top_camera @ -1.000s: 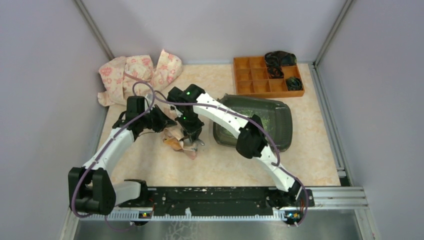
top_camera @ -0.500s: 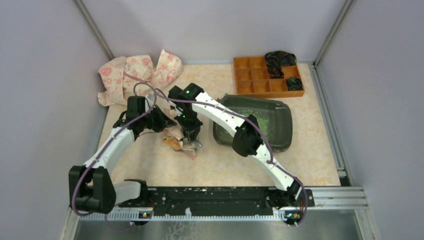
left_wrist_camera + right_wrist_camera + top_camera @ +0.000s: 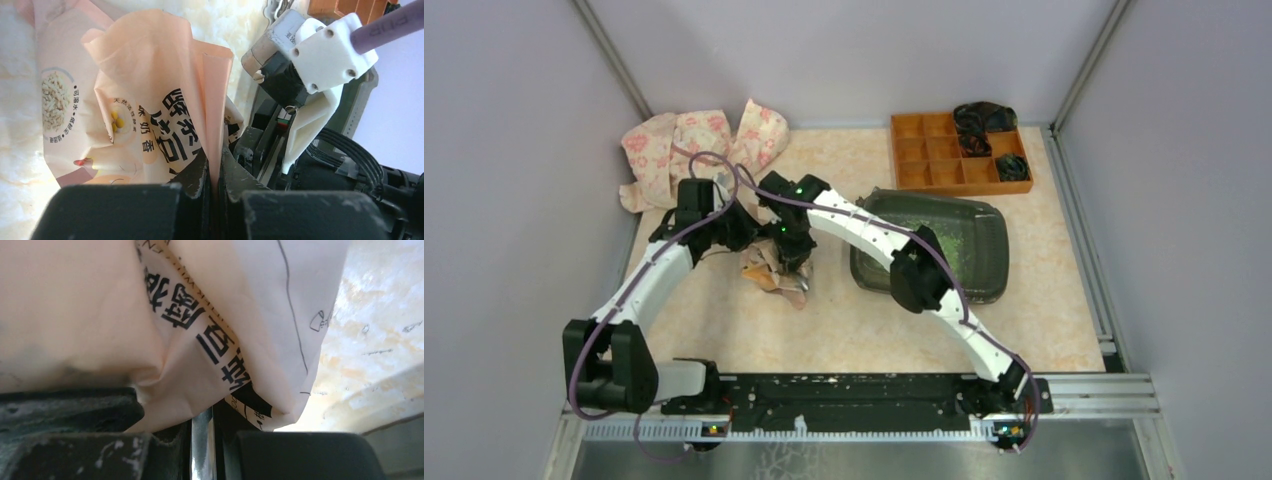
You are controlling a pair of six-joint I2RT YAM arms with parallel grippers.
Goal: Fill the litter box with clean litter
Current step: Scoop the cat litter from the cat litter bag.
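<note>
The litter box (image 3: pixel 989 215), a dark shallow tray, lies right of centre with light-green clean litter (image 3: pixel 964 240) on its floor. Left of it a crumpled peach printed paper bag (image 3: pixel 771 275) sits between both grippers. My left gripper (image 3: pixel 746 232) is shut on a fold of the bag (image 3: pixel 150 90), which is pinched flat between its jaws (image 3: pixel 216 172). My right gripper (image 3: pixel 792 256) is shut on a thin shiny metal scoop handle (image 3: pixel 202 440). The bag paper (image 3: pixel 125 315) presses against that gripper (image 3: pixel 202 425). The scoop's bowl is hidden.
An orange compartmented organiser (image 3: pixel 944 150) holding black items stands at the back right. Pink floral bags (image 3: pixel 694 145) are heaped at the back left. Grey walls close in both sides. The right arm's elbow (image 3: pixel 914 280) hangs over the litter box's near-left corner.
Both grippers and the bag have shifted a little toward the back. The scoop end that showed beside the bag is still in sight.
</note>
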